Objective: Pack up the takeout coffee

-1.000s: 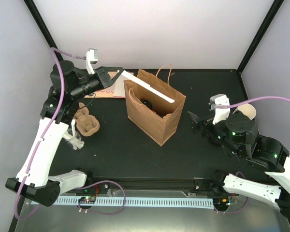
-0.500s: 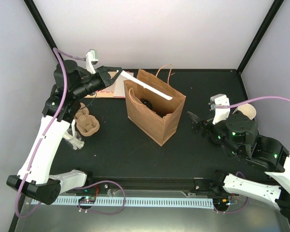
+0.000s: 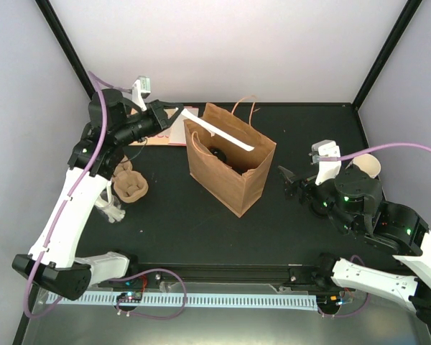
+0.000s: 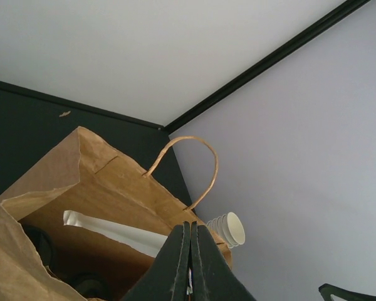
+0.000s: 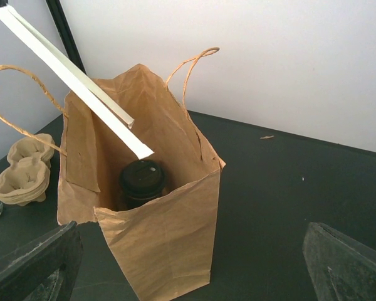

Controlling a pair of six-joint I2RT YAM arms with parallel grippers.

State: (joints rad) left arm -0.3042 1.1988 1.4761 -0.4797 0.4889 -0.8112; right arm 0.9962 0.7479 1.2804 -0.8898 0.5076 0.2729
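Note:
The takeout coffee [image 5: 143,177] stands inside the open brown paper bag [image 3: 230,180]. Only its round black lid [image 3: 217,152] shows. My left gripper [image 3: 169,112] hangs at the bag's back-left, shut on one end of a long flat white strip [image 3: 219,131]. The strip [image 5: 75,78] slants down over the bag's mouth, and its free end hangs just above the lid. In the left wrist view the closed jaws [image 4: 190,229] pinch the strip [image 4: 113,227] above the bag [image 4: 81,182]. My right gripper [image 3: 286,181] stands open to the right of the bag [image 5: 156,244], holding nothing.
Brown pulp cup trays [image 3: 129,185] lie left of the bag. A stack of lidless cream cups [image 3: 371,165] lies at the far right. A pink and white flat item [image 3: 174,131] lies by the back wall. Cage posts frame the black table [image 3: 165,215].
My left wrist has shifted a little to the right, carrying the white strip with it. The right arm and the bag have not moved.

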